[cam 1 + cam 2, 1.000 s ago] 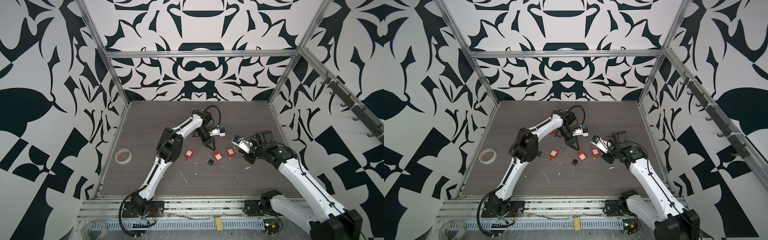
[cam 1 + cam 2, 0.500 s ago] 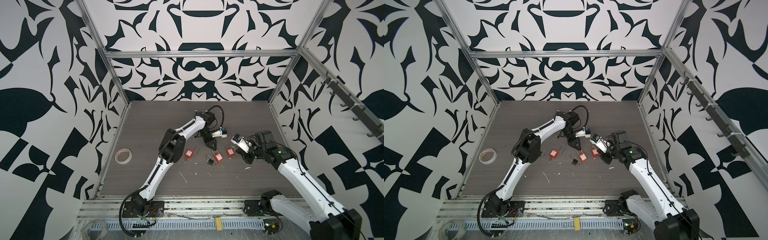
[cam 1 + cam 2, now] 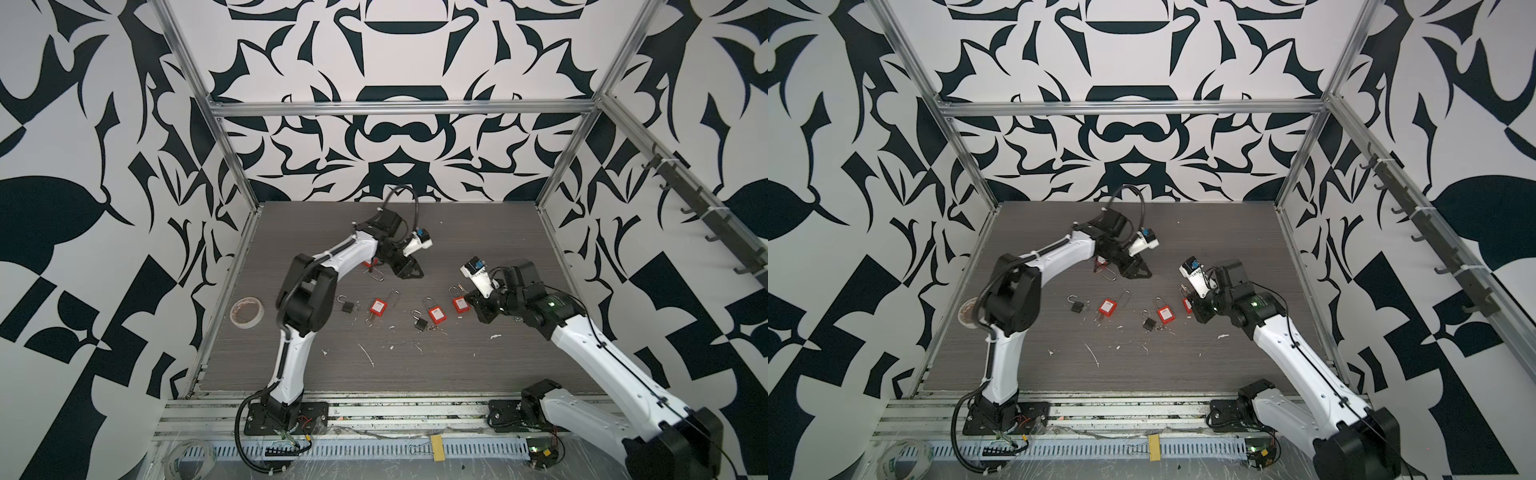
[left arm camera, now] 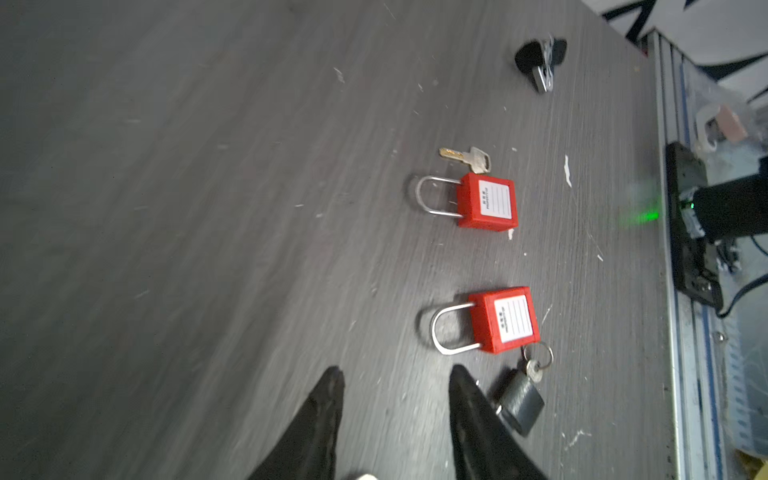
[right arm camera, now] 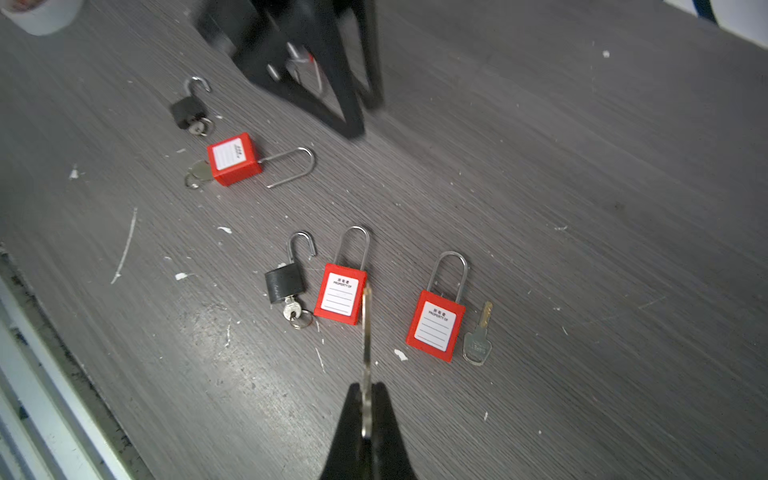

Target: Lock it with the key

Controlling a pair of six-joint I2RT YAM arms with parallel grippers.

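My right gripper (image 5: pixel 365 388) is shut on a silver key (image 5: pixel 365 332), seen edge-on, its tip over a red padlock (image 5: pixel 340 293) in the right wrist view. In both top views this gripper (image 3: pixel 478 305) hangs beside the rightmost red padlock (image 3: pixel 459 304) (image 3: pixel 1187 304). A loose key (image 5: pixel 478 340) lies by that padlock (image 5: pixel 436 324). My left gripper (image 4: pixel 397 378) is open and empty, above the table behind the locks (image 3: pixel 409 270) (image 3: pixel 1136 270). The middle red padlock (image 4: pixel 505 320) (image 3: pixel 436 315) lies just past its fingertips.
Two black padlocks (image 3: pixel 348 306) (image 3: pixel 420 324) lie with shackles open and keys in them. A red padlock (image 3: pixel 379 306) with a long open shackle lies between them. Another red lock (image 3: pixel 368 262) shows under the left arm. A tape roll (image 3: pixel 248 311) sits at the left edge.
My left gripper came down to the middle red padlock while shut, then drew back toward the rear and opened. The right arm with the key barely moved.
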